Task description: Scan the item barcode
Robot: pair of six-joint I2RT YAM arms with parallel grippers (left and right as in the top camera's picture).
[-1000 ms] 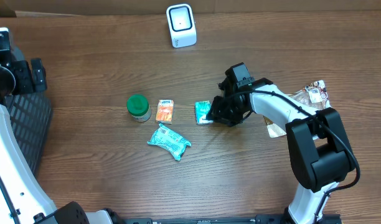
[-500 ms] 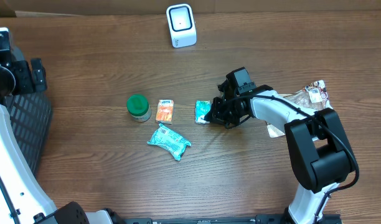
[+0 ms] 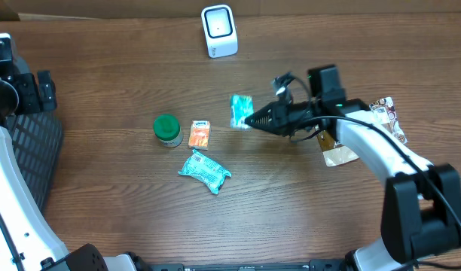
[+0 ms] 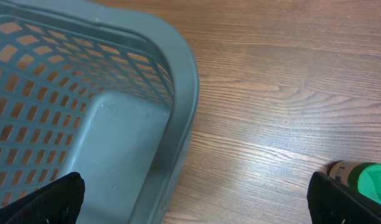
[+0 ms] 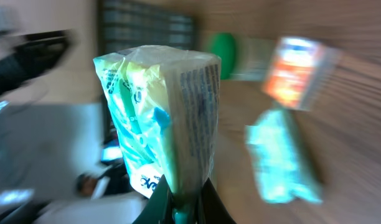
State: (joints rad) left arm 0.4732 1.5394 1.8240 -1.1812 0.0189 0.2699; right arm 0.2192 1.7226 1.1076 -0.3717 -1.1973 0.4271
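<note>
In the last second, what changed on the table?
The right gripper closed its jaws on the small teal packet and lifted it off the table, carrying it toward the far side where the scanner stands. The green-lidded jar, orange packet and larger teal pouch stayed where they were.

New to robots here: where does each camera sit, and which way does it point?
Overhead: above the table, looking straight down; both arms show, right gripper holding a teal packet.
Left wrist: on the left arm, looking down at a grey basket; open fingertips at the corners.
Right wrist: on the right arm, facing the held packet; shut fingers below.
Shared: the green-lidded jar, overhead and left wrist.
</note>
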